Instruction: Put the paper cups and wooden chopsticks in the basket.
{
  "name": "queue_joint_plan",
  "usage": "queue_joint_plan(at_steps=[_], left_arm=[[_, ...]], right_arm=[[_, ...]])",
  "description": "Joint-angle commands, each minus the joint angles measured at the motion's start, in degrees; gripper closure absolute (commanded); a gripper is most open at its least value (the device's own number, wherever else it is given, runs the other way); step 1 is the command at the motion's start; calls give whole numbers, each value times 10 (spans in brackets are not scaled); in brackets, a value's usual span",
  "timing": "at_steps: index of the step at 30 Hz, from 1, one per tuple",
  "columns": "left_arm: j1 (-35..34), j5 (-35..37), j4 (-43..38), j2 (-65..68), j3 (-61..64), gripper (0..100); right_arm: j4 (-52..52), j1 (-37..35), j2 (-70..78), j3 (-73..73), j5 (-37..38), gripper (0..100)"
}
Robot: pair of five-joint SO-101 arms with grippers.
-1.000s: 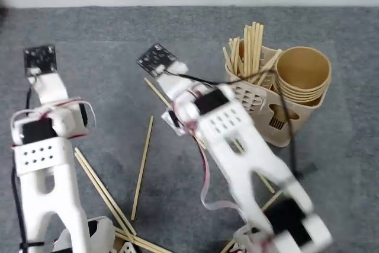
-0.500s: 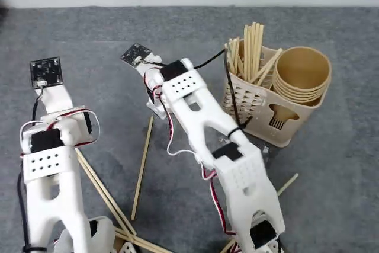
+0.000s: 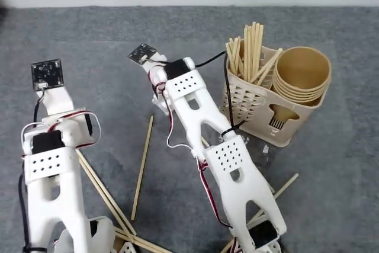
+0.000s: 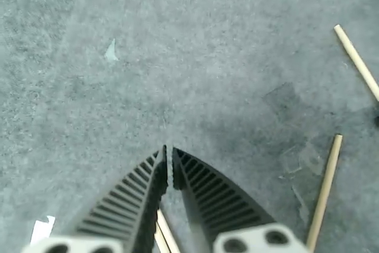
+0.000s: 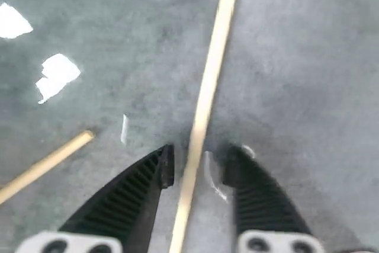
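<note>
High view puts loose chopsticks (image 3: 103, 191) nearest, beside the left arm; the left pincer (image 4: 169, 157) hangs almost closed and empty above the counter (image 4: 195, 39). Within the last second the right arm swung left and settled, so the right pincer (image 5: 200, 159) now straddles one chopstick (image 5: 214, 69), half open, not gripping. Far right, the basket (image 3: 254, 108) already holds the cups (image 3: 302, 75); a grasp looks next.

Soft, even light over the grey mat (image 3: 89, 34), dim shadow pooled beneath the right claw (image 5: 200, 161).
</note>
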Motion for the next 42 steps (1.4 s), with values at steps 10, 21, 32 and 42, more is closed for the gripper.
queue_joint_plan(at_steps=[10,21,32,42], left_arm=[[-4,4,-26,-18,2,985],[4,5,-13,-18,-23,985],[141,8,89,-14,-79,986],[243,5,129,-13,-43,862]], right_arm=[[138,-7,38,-214,35,991],[138,23,-102,-214,-5,991],[138,41,-379,-44,-44,991],[138,59,-654,143,-55,991]])
